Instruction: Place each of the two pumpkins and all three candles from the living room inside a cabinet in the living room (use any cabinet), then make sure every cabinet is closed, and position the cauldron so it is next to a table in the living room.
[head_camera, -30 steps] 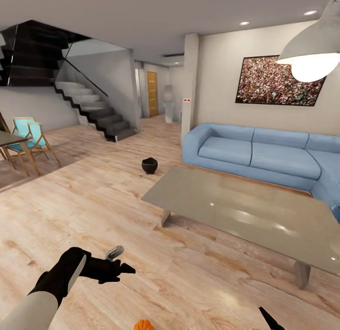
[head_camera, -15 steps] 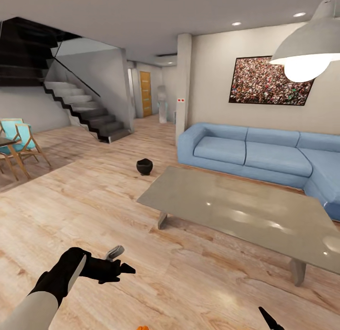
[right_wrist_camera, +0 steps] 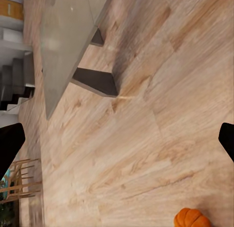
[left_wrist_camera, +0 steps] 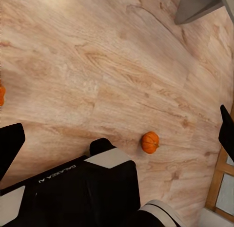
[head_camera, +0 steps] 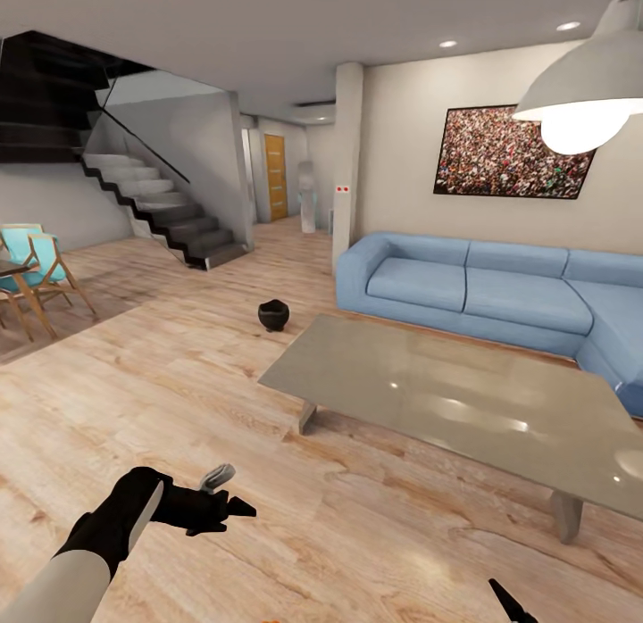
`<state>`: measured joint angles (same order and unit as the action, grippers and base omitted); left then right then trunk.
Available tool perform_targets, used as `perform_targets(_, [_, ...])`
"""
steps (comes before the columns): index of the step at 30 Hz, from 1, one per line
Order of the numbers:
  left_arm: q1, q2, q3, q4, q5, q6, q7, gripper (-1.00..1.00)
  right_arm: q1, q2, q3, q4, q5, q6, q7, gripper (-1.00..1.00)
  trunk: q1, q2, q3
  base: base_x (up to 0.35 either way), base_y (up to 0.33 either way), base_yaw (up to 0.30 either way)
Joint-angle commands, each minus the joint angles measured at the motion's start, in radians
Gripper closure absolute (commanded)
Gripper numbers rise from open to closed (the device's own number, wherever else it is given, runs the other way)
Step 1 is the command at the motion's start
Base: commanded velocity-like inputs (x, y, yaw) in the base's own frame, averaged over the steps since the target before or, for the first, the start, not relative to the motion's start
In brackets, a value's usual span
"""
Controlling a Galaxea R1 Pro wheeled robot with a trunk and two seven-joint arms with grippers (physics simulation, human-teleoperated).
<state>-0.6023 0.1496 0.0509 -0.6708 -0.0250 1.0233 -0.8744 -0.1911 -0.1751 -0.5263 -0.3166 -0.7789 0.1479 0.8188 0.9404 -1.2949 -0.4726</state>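
Swung toward 3 o'clock and tipped up a little since a second ago, by the camera and not by the room: sofa [head_camera: 482,293] and stairs [head_camera: 170,212] slid toward 9 o'clock, and down to a bare orange sliver at the 6 o'clock edge of the head view. Left fingers [left_wrist_camera: 9,146] spread wide with nothing between them, hanging low over the wooden floor [head_camera: 179,391]; right fingers [right_wrist_camera: 9,145] likewise wide apart and empty. One pumpkin [left_wrist_camera: 150,142] lying on the floor just beside the robot's base in the left wrist view, a second pumpkin [left_wrist_camera: 1,95] cut by that picture's edge, and one more glimpse of orange [right_wrist_camera: 191,218] in the right wrist view. Cauldron [head_camera: 273,315] upright on the floor at about 11 o'clock from the near corner of the glass-topped bench [head_camera: 446,400], near it but not touching. Probably a look round before a pickup. To do it well: tilt the head back down until a pumpkin sits mid-view, square the base to it, come down from above with the fingers astride the ribbed body rather than the stem, and close gently, since a round thing may roll away at a glancing touch.
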Motion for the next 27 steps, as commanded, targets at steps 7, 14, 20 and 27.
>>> perform_targets(7, [-0.001, -0.001, -0.005, 0.000, -0.004, -0.007, 0.008, -1.00, -0.001, -0.002, 0.006, -0.003, 0.004, 0.006, 0.013, -1.00, 0.027, -0.050, -0.023, 0.000, 0.000, 0.000])
perform_targets(14, [-0.001, 0.000, -0.002, 0.000, -0.004, -0.022, 0.030, -1.00, -0.001, -0.003, 0.008, -0.004, 0.007, 0.012, 0.001, -1.00, 0.054, -0.099, -0.045, 0.000, 0.000, 0.000])
perform_targets(20, [-0.001, 0.001, -0.008, 0.007, -0.005, -0.061, 0.074, -1.00, -0.001, -0.001, 0.012, -0.014, 0.009, 0.006, 0.006, -1.00, 0.077, -0.141, -0.064, 0.000, 0.000, 0.000])
perform_targets(27, [0.000, 0.001, -0.003, 0.026, -0.001, -0.127, 0.167, -1.00, -0.001, 0.047, 0.231, -0.366, 0.080, 0.088, -0.132, -1.00, 0.104, -0.190, -0.086, 0.000, 0.000, 0.000])
